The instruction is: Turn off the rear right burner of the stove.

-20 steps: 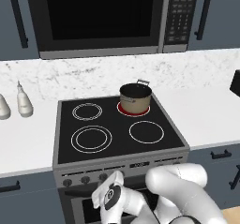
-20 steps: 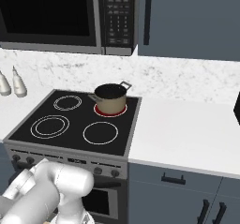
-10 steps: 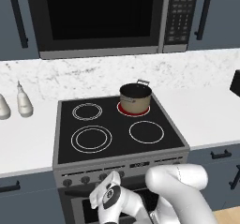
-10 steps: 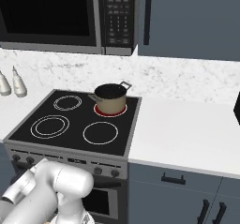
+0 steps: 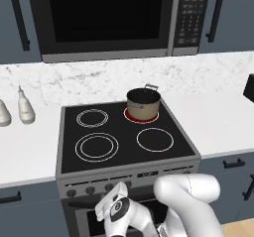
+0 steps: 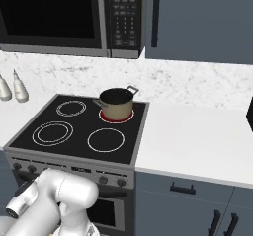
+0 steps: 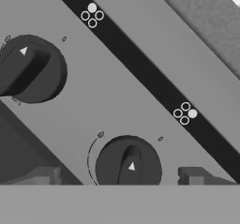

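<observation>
Grey-blue cabinets, a white marble backsplash and a pale countertop (image 5: pixel 218 122) frame the scene, with a black microwave (image 5: pixel 106 20) hanging over the stove (image 5: pixel 124 154). On that black glass cooktop the rear right burner (image 5: pixel 141 116) is glowing red, a crescent of it peeking out around the base of a tan pot (image 5: pixel 143 103) sitting squarely on it. The pot's interior reads dark; whether anything is in it, I can't tell. From the right base view the same pot (image 6: pixel 116 104) shows its side handle poking toward the back right, and the red glow (image 6: pixel 116 116) spreads along its front edge. The other three zones lie dark, white rings only.

Off to the left on the counter, two pale bottles (image 5: pixel 25 107) stand by the backsplash; their contents can't be made out.

Down low, the gripper (image 5: pixel 110 208) is right up against the grey steel front panel, at the row of knobs (image 5: pixel 90 190). The hand view gives what the base cameras can't: two dark knobs close up, one at upper left (image 7: pixel 30 68) and one at lower middle (image 7: pixel 127 164), each with a small white triangle marker, and a black strip carrying four-dot burner icons (image 7: pixel 184 113). A grey fingertip (image 7: pixel 192 175) pokes up beside the lower knob. The fingers sit apart with that knob roughly between them, but whether they're touching it, I can't tell.
</observation>
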You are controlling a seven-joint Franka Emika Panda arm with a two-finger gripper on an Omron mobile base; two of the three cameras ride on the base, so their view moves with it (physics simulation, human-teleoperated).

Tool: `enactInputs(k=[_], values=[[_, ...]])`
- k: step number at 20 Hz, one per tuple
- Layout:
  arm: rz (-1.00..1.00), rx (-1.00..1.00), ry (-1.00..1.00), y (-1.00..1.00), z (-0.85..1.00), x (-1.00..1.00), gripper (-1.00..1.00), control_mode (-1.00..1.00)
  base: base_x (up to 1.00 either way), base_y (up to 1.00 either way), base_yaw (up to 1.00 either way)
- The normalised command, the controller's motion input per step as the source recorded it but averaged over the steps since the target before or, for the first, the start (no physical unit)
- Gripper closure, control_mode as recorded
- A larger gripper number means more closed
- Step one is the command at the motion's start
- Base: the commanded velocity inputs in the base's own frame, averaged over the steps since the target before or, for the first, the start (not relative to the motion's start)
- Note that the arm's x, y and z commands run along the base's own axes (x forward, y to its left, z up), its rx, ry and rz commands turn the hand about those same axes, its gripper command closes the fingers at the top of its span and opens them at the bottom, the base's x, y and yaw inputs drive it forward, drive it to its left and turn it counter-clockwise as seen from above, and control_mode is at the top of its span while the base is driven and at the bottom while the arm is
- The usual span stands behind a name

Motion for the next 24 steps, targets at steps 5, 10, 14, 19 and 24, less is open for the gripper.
enactInputs(k=[5, 10, 14, 19, 24], values=[[0.00, 0.00, 0.00, 0.00, -0.01, 0.27, -1.00, -1.00, 0.00, 0.00, 0.00], [0.00, 0.00, 0.00, 0.00, -0.03, 0.20, -1.00, -1.00, 0.00, 0.00, 0.00], [0.00, 0.00, 0.00, 0.00, 0.00, 0.13, 1.00, -1.00, 0.00, 0.00, 0.00], [0.00, 0.01, 0.00, 0.00, 0.00, 0.02, 1.00, -1.00, 0.00, 0.00, 0.00], [0.00, 0.14, 0.00, 0.00, 0.21, 0.00, 1.00, -1.00, 0.00, 0.00, 0.00]])
